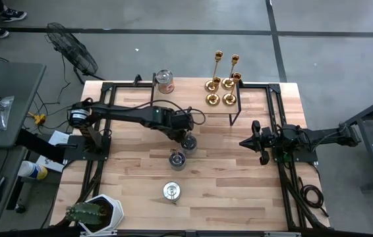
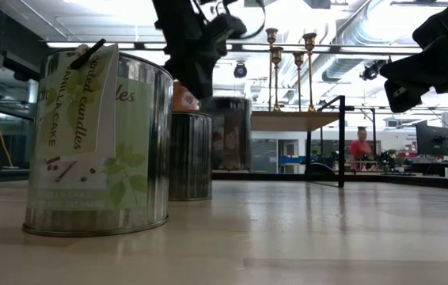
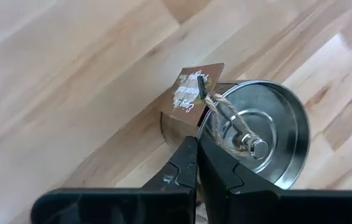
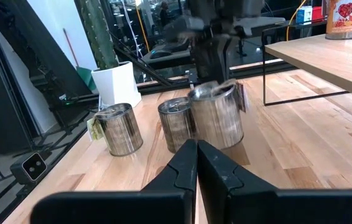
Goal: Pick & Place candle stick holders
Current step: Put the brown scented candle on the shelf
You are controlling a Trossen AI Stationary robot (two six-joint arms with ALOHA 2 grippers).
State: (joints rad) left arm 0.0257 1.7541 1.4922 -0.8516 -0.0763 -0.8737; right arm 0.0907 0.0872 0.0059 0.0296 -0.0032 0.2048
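Two silver tins sit on the tabletop (image 1: 239,184), lids on. The left hand (image 1: 188,135) holds up a third tin (image 1: 188,142), fingers closed on its rim. Another tin (image 1: 177,160) sits beside it; the last (image 1: 171,191) farther off. Gold candlesticks (image 1: 223,82) stand on the shelf beyond. The right hand (image 1: 244,142) waits well apart, clenched.

left gripper (image 1: 185,133) hides a small part of the tin (image 1: 189,141) beneath it in the high view. in the low view, the nearest tin (image 2: 97,142) covers part of the tin behind (image 2: 190,154); distant person (image 2: 359,149) blurred.
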